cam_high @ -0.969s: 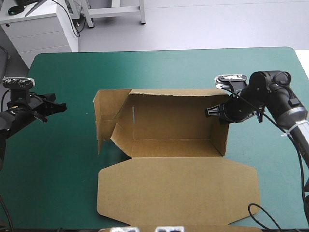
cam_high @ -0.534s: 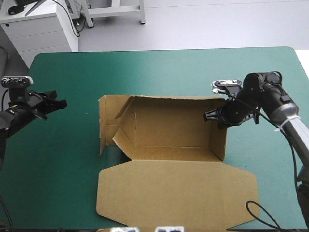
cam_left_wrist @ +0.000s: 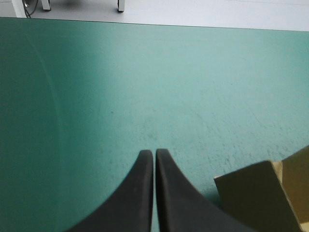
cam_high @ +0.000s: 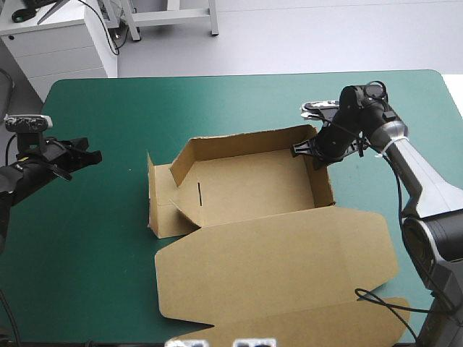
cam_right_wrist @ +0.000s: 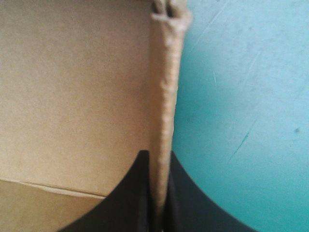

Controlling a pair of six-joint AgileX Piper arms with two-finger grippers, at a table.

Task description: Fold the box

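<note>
High view, and the box [cam_high: 249, 184] sits around the middle of the table [cam_high: 217, 101], skewed a touch: a brown board tray with its far and right walls raised. The right claw [cam_high: 296, 150] is in at the tray's two o'clock corner, and the right wrist view settles it. Both black fingers [cam_right_wrist: 137, 193] are pinched tight on the top rim of the right wall [cam_right_wrist: 166, 96], and the raw, fuzzy cut edge runs straight out from between them. There is smooth matte board on one side of it and teal-green cover on the other. That pinch, I'd say, keeps the wall upright and lets the arm steer the tray. The nine o'clock end looks unfinished: an end flap [cam_high: 163, 206] stands up, and the end panel [cam_high: 192, 191] lies open outward, not tucked. The lid [cam_high: 275, 260] lies flat toward six o'clock, broad, with clipped corners. The left claw [cam_high: 92, 155] hovers well apart at nine o'clock, fingers closed together on nothing, perhaps kept clear until that loose end needs it.
</note>
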